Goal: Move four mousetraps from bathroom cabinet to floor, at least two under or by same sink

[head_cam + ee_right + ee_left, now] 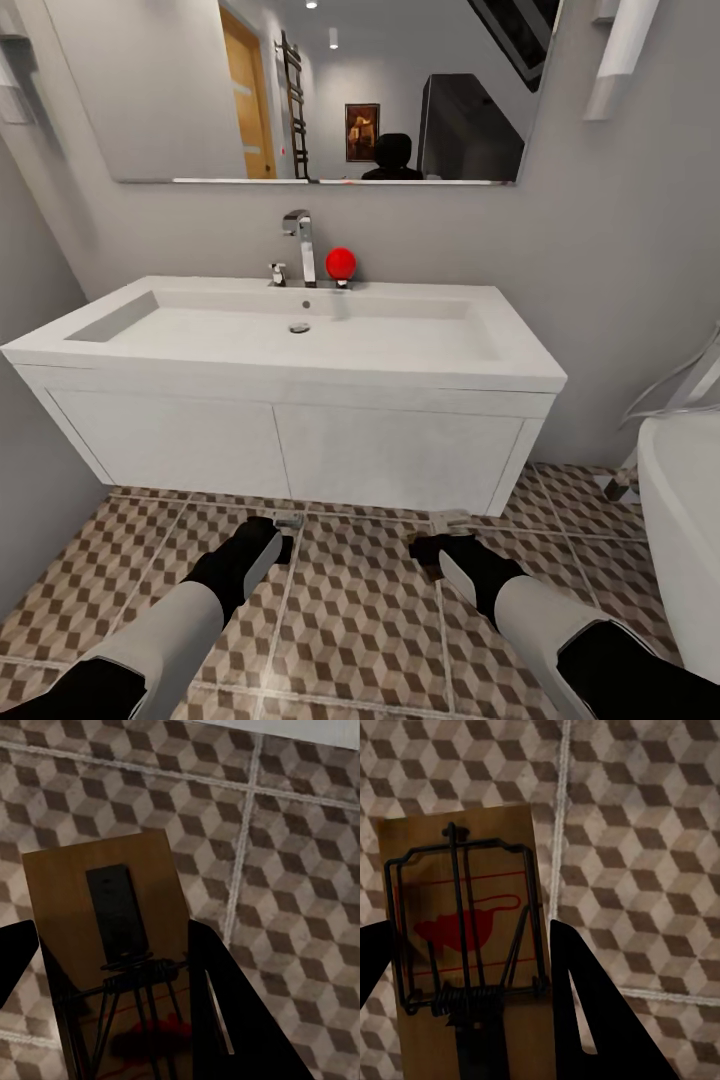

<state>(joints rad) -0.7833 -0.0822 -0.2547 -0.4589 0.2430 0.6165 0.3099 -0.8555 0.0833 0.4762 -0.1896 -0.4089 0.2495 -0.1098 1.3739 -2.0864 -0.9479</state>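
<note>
Wrist views: each gripper's fingers clamp a mousetrap between them.

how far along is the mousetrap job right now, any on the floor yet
No trap visibly lies on the floor yet. In hand: the left gripper holds one mousetrap and the right gripper another mousetrap, both low over the bathroom floor in front of the sink. Left: set these down, then place the other two.
</note>
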